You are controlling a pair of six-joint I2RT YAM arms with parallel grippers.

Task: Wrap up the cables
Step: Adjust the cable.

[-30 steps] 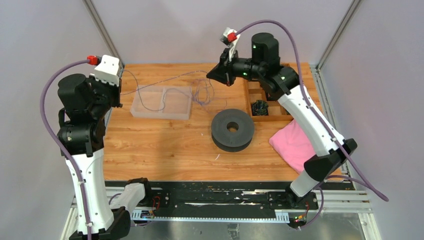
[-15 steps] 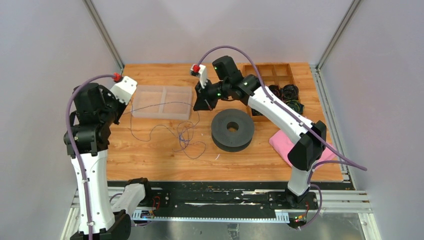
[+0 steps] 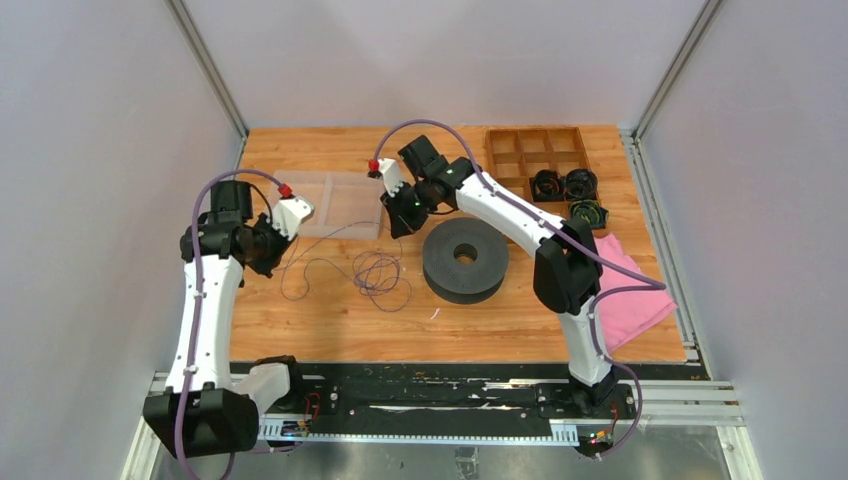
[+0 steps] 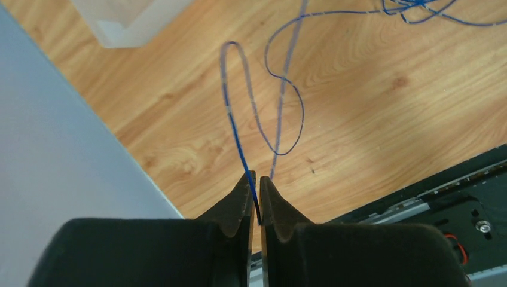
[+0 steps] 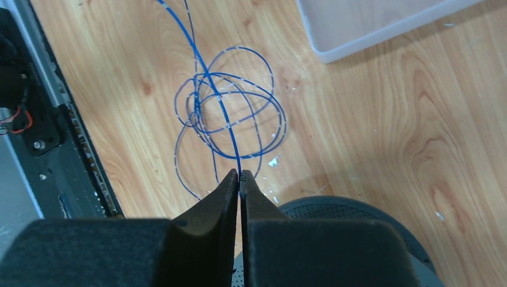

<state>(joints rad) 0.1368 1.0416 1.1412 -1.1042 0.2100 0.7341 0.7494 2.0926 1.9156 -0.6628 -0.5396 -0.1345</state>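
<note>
While one cable [image 5: 220, 113] lies looped, two pinch it — left hand [image 4: 254, 179], right hand [image 5: 240, 174].

Wooden table [image 3: 330, 322] bearing cables [image 3: 380, 272], spool [image 3: 440, 264], cloth [image 3: 632, 300]

cables [image 3: 378, 272] looped on table [image 3: 330, 320], tray [image 3: 345, 195] behind, spool [image 3: 445, 265] to their right, divided box [image 3: 520, 155] behind that

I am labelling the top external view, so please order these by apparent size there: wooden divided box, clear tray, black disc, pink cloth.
1. wooden divided box
2. clear tray
3. black disc and pink cloth: about alike. The right arm hides part of the cloth, so I do not rank them.
</note>
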